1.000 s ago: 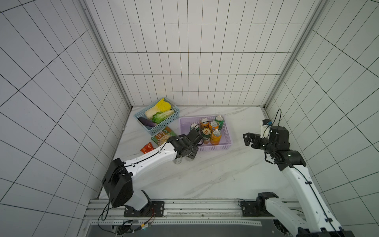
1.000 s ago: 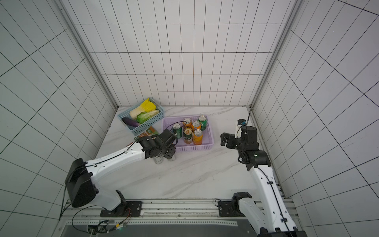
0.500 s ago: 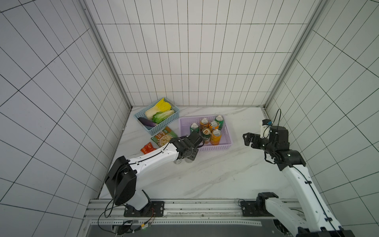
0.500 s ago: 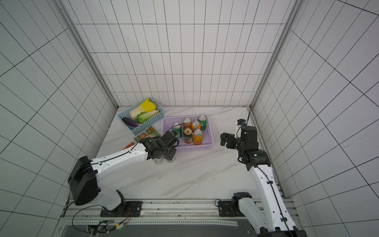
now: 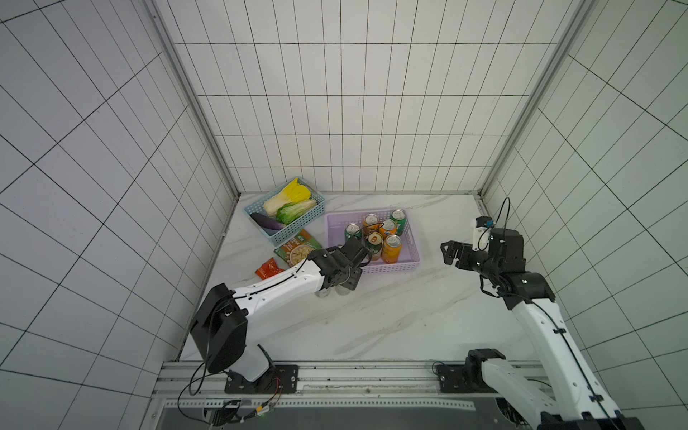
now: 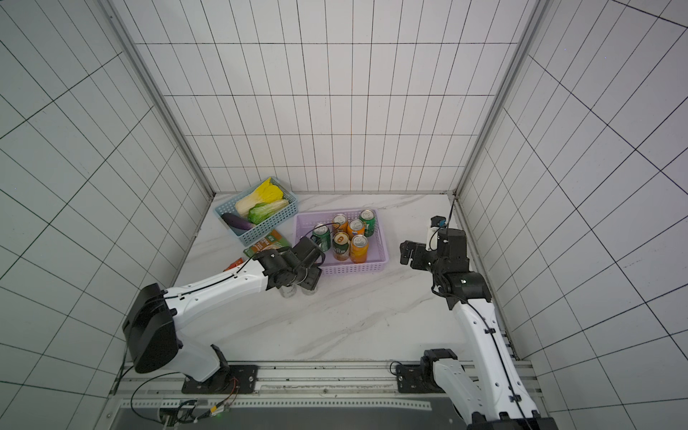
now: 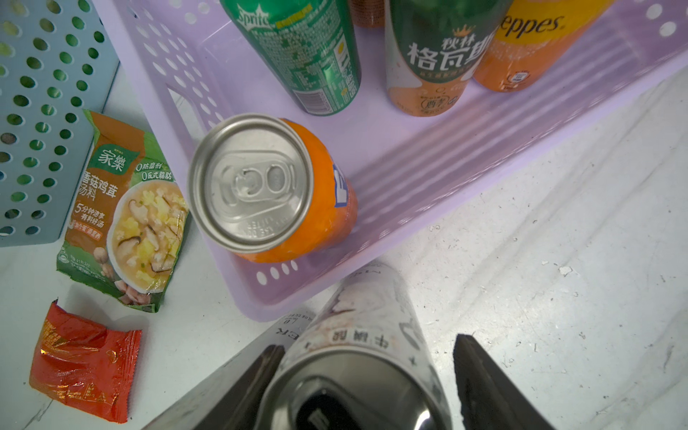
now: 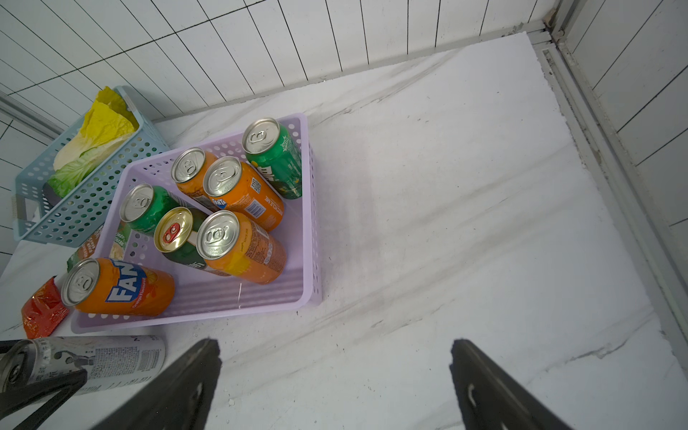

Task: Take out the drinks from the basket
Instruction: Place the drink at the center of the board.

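Note:
The lilac basket (image 5: pixel 391 268) (image 6: pixel 357 268) holds several upright drinks: orange, green and one green-and-gold can (image 5: pixel 373 241). An orange can (image 7: pixel 271 186) (image 8: pixel 115 286) stands in its near left corner, hidden under my left arm in both top views. Two slim silver-white cans (image 5: pixel 323 294) (image 5: pixel 343 291) stand on the table just in front of the basket. My left gripper (image 5: pixel 344 279) (image 7: pixel 366 342) is open around one silver-white can (image 7: pixel 372 316), with a clear gap at one finger. The other silver-white can (image 7: pixel 286 329) stands right beside it. My right gripper (image 5: pixel 448 253) (image 8: pixel 335 340) hangs open and empty, right of the basket.
A blue basket of vegetables (image 5: pixel 294 227) stands at the back left. A green snack packet (image 5: pixel 298 251) and a red packet (image 5: pixel 267 268) lie on the table left of the lilac basket. Tiled walls close in the table on three sides.
My left gripper's jaws have parted from the silver-white can, which stays standing on the table. The right arm has not moved.

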Tool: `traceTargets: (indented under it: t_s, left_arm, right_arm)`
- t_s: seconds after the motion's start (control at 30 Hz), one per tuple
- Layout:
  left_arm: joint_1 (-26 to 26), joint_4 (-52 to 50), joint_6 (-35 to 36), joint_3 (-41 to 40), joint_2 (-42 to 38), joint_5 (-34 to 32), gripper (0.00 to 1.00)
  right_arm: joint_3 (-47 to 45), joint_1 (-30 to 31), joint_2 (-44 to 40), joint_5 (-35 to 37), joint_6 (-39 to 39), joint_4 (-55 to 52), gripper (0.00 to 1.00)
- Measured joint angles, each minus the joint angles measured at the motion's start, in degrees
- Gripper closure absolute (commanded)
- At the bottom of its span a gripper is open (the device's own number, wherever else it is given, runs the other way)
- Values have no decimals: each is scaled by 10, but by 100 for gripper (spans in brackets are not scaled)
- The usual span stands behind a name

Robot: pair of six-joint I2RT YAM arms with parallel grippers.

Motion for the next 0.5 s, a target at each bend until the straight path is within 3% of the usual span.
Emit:
traceTargets:
  t_s: [0.5]
  left_arm:
    - [-2, -25, 9, 47, -22, -9, 11]
  right_arm:
    - [0, 0, 0, -1, 0, 0, 1]
